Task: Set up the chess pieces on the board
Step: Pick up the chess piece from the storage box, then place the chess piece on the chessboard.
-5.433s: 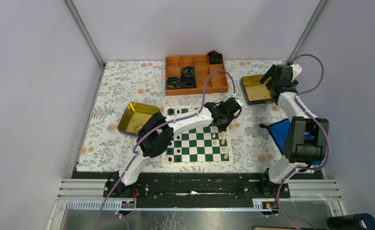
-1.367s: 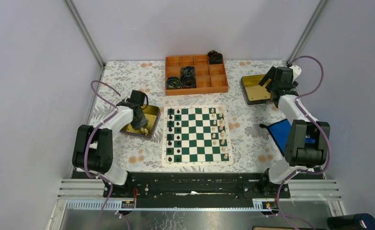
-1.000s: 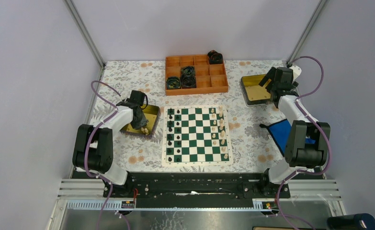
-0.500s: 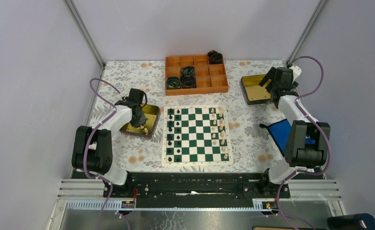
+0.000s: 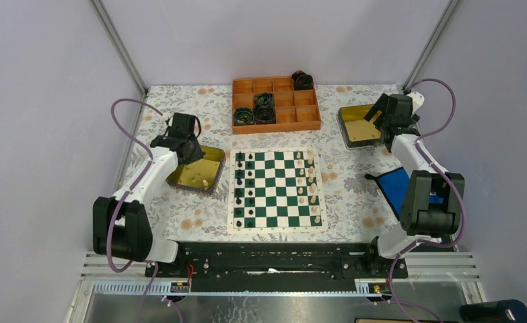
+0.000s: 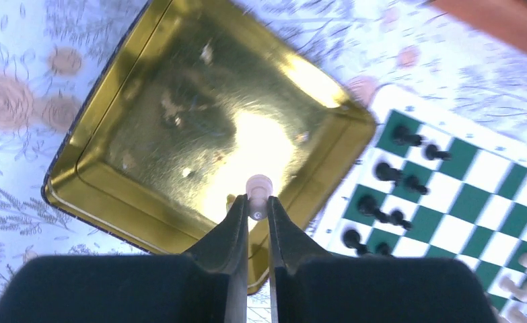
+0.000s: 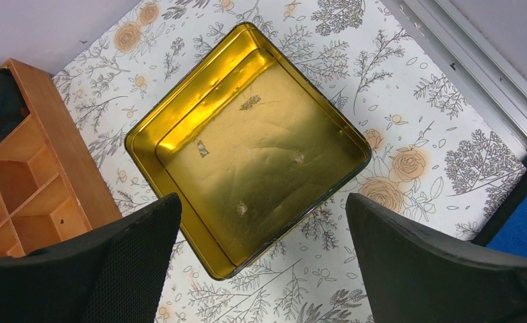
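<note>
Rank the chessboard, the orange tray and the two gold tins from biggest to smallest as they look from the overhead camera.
1. chessboard
2. orange tray
3. left tin and right tin: they look too alike to rank, and each is partly covered.

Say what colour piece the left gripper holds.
A cream-white piece, clearest in the left wrist view.

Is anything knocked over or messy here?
Nothing looks knocked over or spilled. The chess pieces on the board sit in tidy rows at its two sides. Two cream pieces are off the board, one pinched in the left end effector over the gold tin and one still in the tin.
</note>
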